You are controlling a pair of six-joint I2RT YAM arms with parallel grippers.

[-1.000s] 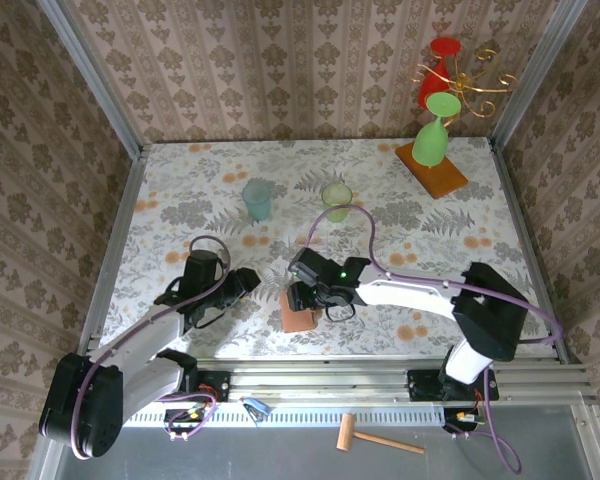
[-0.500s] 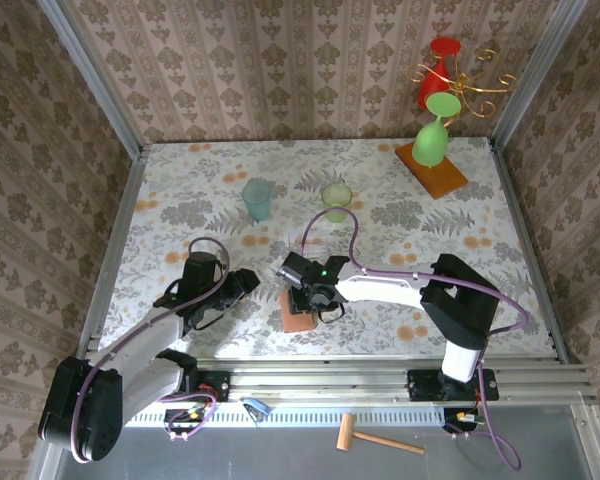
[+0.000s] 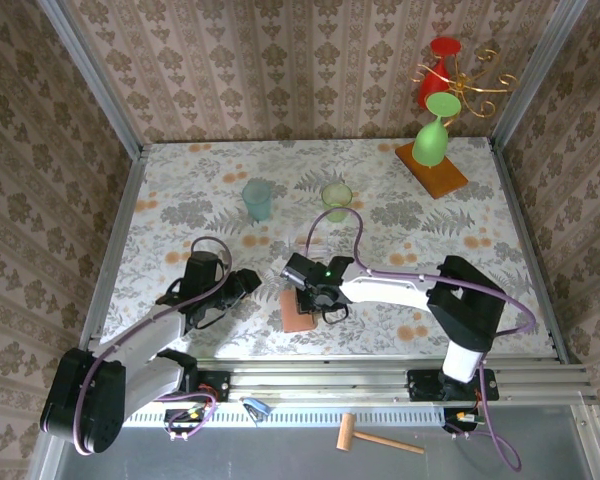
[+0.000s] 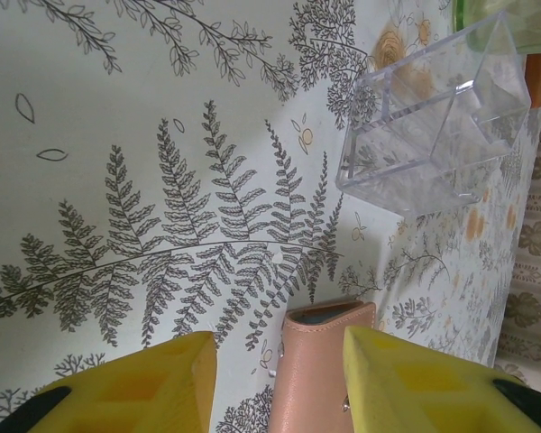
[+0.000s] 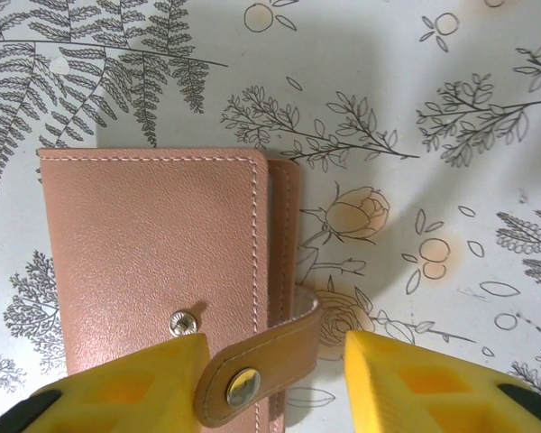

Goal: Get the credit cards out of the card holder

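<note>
Fern-and-flower print covers the table [image 3: 450, 225], and from my station I see the card holder [image 3: 297, 315] lying flat near the front edge, between the two arms. On the right wrist camera the card holder [image 5: 153, 244] is folded shut, its strap [image 5: 270, 347] unsnapped and curling up. My right gripper [image 5: 275, 379] hangs right over it, jaws partly apart with the strap end in the gap and nothing clamped. My left gripper [image 4: 275, 347] sits low just beside the holder's left edge, jaws open and empty, with a clear tray [image 4: 433, 117] on the cloth beyond it.
</note>
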